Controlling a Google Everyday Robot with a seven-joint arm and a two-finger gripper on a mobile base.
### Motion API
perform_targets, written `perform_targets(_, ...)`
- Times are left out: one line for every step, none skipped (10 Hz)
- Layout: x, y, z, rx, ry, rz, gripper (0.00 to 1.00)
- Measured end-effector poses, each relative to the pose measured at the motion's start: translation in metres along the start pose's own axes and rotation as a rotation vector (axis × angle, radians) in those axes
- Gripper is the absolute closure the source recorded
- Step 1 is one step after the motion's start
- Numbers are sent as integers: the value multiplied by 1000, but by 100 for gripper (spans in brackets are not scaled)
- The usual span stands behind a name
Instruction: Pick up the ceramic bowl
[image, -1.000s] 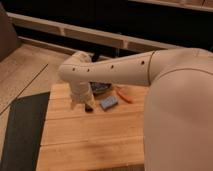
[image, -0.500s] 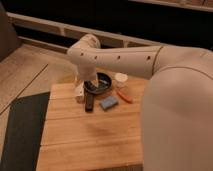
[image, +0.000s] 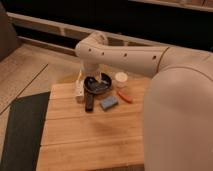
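The ceramic bowl (image: 97, 84) is small, round, glossy and dark. It sits on the wooden table (image: 90, 135) near the far edge. My gripper (image: 94, 75) hangs down from the white arm (image: 125, 55) and sits right over the bowl's far rim, hiding part of it. I cannot tell whether it touches the bowl. A small white cup (image: 121, 78) stands just right of the bowl. A flat black bar (image: 89, 103) lies in front of the bowl.
A blue block (image: 108, 103) and an orange item (image: 125, 96) lie in front of the cup. A white object (image: 79, 88) stands at the bowl's left. A dark mat (image: 22, 130) lies left of the table. A dark counter runs behind.
The arm has stayed over the table items and reached farther back. The gripper has moved up and over to the bowl's far rim. The bowl, cup and bar have not moved.
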Motion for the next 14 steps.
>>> perform_targets(-6, -8, 3, 28, -11, -1, 35)
perform_targets(-22, -22, 10, 89, -36, -3, 35)
perform_targets(-35, -35, 15, 144, -58, -10, 35)
perform_targets(-50, -46, 21, 204, -81, -20, 35)
perform_targets(-57, -51, 28, 234, -86, -25, 35)
perform_targets(-65, -57, 43, 261, -83, -14, 35)
perform_targets(-67, -61, 56, 267, -70, 11, 35)
perform_targets(-67, -61, 68, 257, -55, 41, 35)
perform_targets(-65, -61, 87, 218, -26, 121, 35)
perform_targets(-62, -65, 97, 192, -9, 185, 35)
perform_targets(-60, -73, 106, 172, 8, 259, 35)
perform_targets(-55, -89, 113, 169, 26, 332, 35)
perform_targets(-54, -95, 116, 170, 31, 359, 35)
perform_targets(-54, -93, 116, 167, 33, 359, 35)
